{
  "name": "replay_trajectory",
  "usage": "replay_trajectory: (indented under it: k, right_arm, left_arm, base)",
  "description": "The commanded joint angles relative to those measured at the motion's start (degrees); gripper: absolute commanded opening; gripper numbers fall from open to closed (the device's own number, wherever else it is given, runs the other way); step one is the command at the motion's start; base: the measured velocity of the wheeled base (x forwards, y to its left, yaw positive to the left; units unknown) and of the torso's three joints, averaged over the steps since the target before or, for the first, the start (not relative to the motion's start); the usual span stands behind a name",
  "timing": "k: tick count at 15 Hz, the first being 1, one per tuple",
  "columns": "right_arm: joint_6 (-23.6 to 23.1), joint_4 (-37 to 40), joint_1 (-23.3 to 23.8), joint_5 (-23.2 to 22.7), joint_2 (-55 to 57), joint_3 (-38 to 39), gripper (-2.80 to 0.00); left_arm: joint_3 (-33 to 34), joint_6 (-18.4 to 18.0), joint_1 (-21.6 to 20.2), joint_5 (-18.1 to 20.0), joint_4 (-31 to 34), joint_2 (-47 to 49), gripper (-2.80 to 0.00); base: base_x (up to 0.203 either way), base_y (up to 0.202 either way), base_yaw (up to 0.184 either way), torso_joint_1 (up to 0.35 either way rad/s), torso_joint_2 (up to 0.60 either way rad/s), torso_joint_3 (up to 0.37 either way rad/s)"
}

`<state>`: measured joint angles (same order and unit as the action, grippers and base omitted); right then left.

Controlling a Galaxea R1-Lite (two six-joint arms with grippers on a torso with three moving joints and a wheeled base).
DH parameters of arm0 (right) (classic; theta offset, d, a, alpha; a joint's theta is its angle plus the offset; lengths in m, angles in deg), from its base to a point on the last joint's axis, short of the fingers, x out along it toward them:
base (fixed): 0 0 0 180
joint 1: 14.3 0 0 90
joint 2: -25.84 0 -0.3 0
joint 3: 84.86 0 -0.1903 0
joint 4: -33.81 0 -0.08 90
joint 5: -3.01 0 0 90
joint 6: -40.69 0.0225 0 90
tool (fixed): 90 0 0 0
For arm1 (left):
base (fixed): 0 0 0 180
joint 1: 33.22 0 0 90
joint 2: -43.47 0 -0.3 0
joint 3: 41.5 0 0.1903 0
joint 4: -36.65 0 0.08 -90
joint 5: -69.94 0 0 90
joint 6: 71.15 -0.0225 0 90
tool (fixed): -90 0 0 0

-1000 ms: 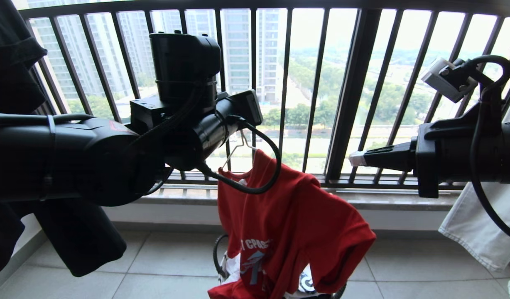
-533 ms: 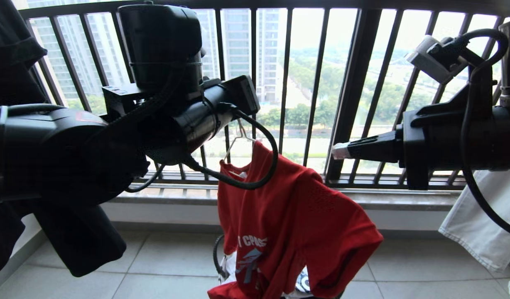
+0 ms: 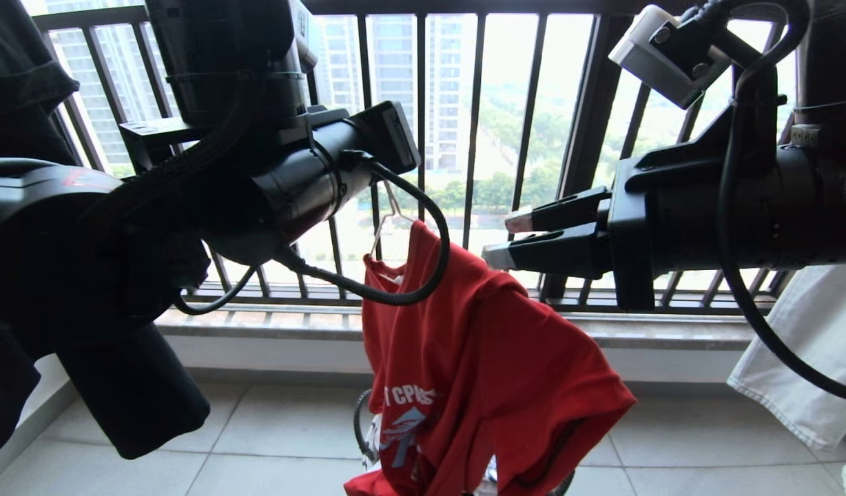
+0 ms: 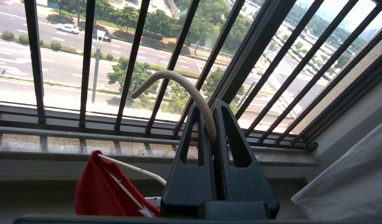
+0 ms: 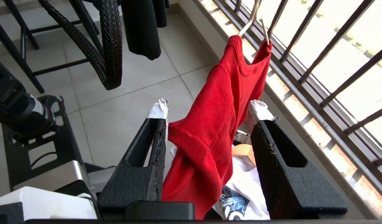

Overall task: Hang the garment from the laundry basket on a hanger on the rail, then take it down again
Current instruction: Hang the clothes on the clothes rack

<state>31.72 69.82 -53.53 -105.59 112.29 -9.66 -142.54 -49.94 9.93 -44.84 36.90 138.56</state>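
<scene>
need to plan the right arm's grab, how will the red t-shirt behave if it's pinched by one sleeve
Probably floppy: the red T-shirt hangs in loose folds from the hanger. Likely light, since thin wire carries it. It may slide, sitting bunched on one side.

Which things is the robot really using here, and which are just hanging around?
Using:
- red T-shirt, draped on the hanger
- white wire hanger, hook pinched in the left gripper
- right gripper, open beside the shirt
- laundry basket, below the shirt

Just there:
- black shirt
- white cloth
- white printed T-shirt
- window railing
</scene>
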Motion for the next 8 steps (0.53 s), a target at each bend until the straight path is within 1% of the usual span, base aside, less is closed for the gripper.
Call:
replay_trajectory:
  k: [1,3,5,8]
  right_arm:
    - [-0.44,5.65,-1.91,0.54,1.88,-4.97,0.0]
    - [-1.61,7.36,-3.11,2.99,2.83,-7.34,0.0]
    - [-1.89,8.05,-3.13,3.58,4.13,-8.03,0.0]
    - [-4.01,9.2,-3.22,5.0,7.21,-8.04,0.0]
  left_arm:
    - [-0.02,0.15,-0.09,-0.19,-0.17,-0.08,-2.8]
    - [-0.02,0.15,-0.09,-0.19,-0.17,0.01,-2.8]
    - [-0.02,0.15,-0.02,-0.19,-0.17,-0.25,-2.8]
    - [-0.02,0.15,0.0,-0.19,-0.17,-0.78,-2.8]
  base:
    - [0.0,0.0,0.0,0.0,0.0,0.0]
    - [0.0,0.0,0.0,0.0,0.0,0.0]
    - [0.0,0.0,0.0,0.0,0.0,0.0]
    - [0.0,0.0,0.0,0.0,0.0,0.0]
